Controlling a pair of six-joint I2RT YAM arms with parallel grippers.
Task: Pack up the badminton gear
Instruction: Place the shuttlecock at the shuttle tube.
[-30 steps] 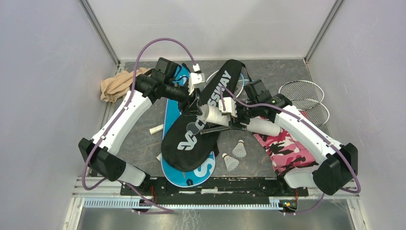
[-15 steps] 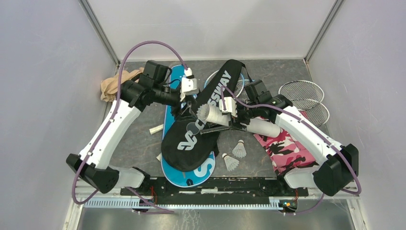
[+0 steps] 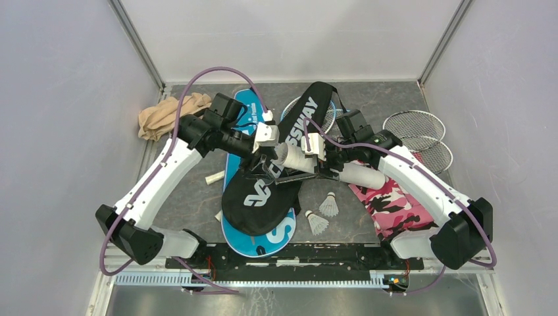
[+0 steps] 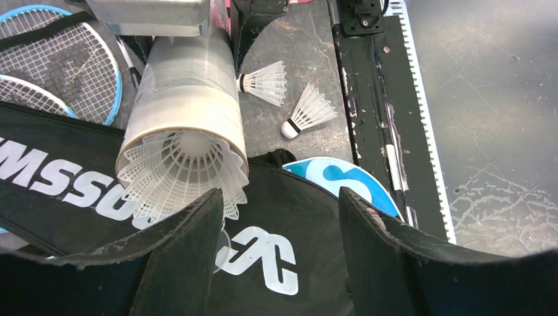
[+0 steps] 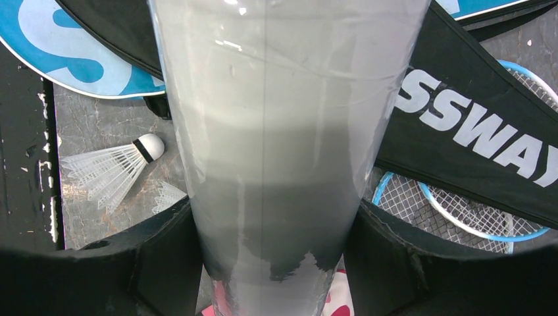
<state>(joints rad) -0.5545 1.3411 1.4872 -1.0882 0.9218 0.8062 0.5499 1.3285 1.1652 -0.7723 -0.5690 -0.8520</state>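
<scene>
My right gripper (image 3: 314, 163) is shut on the long white tube (image 3: 349, 172) and holds it level above the black "CROSSWAY" cover (image 3: 260, 194); in the right wrist view the tube (image 5: 283, 131) fills the gap between the fingers (image 5: 164, 257). A shuttlecock (image 4: 181, 164) sits in the tube's open mouth. My left gripper (image 3: 266, 155) is open and empty just in front of that mouth, over the black cover (image 4: 263, 263). The blue "SPORT" cover (image 3: 263, 240) lies under the black one. Two loose shuttlecocks (image 3: 329, 205) (image 3: 317, 224) lie on the table. A blue racket (image 4: 59, 66) lies under the black cover.
A tan cloth bundle (image 3: 164, 115) lies at the back left. A pink camouflage cloth (image 3: 395, 207) lies under the right arm. Silver rackets (image 3: 418, 131) lie at the back right. A small white piece (image 3: 214, 178) lies left of the covers. A metal rail (image 3: 296, 253) runs along the front edge.
My left gripper drew back to the left, then came forward and down to the tube's mouth. The right arm and the tube have not moved.
</scene>
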